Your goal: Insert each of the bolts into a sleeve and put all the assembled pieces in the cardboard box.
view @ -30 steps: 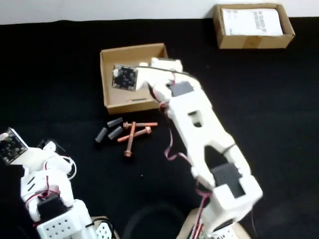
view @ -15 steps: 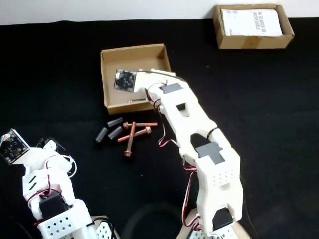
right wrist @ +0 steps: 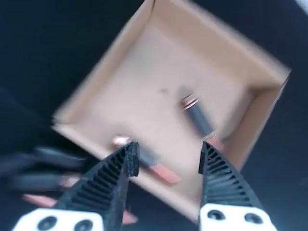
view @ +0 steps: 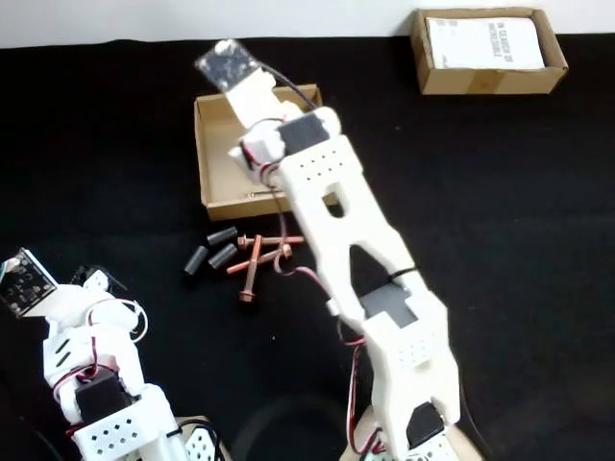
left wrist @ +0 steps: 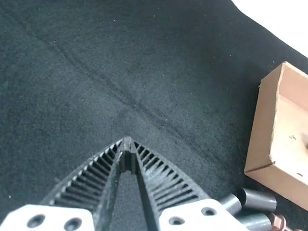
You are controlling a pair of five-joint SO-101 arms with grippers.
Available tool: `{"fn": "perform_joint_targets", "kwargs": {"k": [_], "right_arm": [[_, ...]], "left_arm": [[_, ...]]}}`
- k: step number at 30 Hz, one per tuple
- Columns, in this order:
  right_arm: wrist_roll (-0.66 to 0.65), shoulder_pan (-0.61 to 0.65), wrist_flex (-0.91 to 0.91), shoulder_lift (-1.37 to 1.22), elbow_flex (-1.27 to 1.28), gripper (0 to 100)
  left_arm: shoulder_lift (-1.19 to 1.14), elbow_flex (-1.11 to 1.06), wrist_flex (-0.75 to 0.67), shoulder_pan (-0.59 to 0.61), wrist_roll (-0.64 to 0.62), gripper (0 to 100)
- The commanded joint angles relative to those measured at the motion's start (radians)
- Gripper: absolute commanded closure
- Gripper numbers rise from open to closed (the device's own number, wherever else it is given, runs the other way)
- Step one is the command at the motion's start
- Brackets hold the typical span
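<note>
The right gripper [right wrist: 168, 150] is held high over the cardboard box [view: 235, 204], which is set to the left and far side of the black table [view: 538, 240]. Its jaws are spread, and nothing is held between them. Two assembled pieces [right wrist: 198, 117] are seen lying on the box floor beneath it, so the drop-off spot is judged to be correct and the task partly done.

Three bare bolts [view: 252, 269] and three dark sleeves [view: 222, 254] are left in a loose cluster just near of the box, the sleeves to the left of the bolts. This grouping is probably kept close to the box so that each carry is short and both arms can reach it.

The left gripper [left wrist: 126, 144] is pressed together, empty, and is kept low over bare cloth at the near left, well apart from the parts. It is likely parked there so that the space over the box is left free for the right arm.

A second box [view: 480, 82], with a paper sheet in it, is placed at the far right.
</note>
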State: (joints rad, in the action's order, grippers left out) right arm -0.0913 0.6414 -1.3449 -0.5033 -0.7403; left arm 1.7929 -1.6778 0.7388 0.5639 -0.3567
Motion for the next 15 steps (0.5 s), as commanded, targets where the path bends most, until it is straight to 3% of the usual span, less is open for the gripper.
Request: {"fn": "perform_joint_targets", "kwargs": {"k": [1,4,6,9,15], "right_arm": [[0.542,0.067,-0.185,0.008,-0.120,81.8],[0.810,0.114,-0.219,0.005,-0.114,81.8],[0.911,0.147,-0.200,0.004,-0.081,81.8],[0.987,0.200,-0.119,0.004,-0.002,81.8],[1.026,0.278,0.090,0.004,0.156,81.8]], "left_arm": [[0.007,-0.018,-0.018,0.007,-0.006,99],[0.007,-0.018,-0.018,0.016,-0.003,99],[0.007,-0.018,-0.020,0.062,-0.003,99],[0.007,-0.018,-0.018,0.182,0.000,99],[0.007,-0.018,0.038,0.532,0.002,99]]}}
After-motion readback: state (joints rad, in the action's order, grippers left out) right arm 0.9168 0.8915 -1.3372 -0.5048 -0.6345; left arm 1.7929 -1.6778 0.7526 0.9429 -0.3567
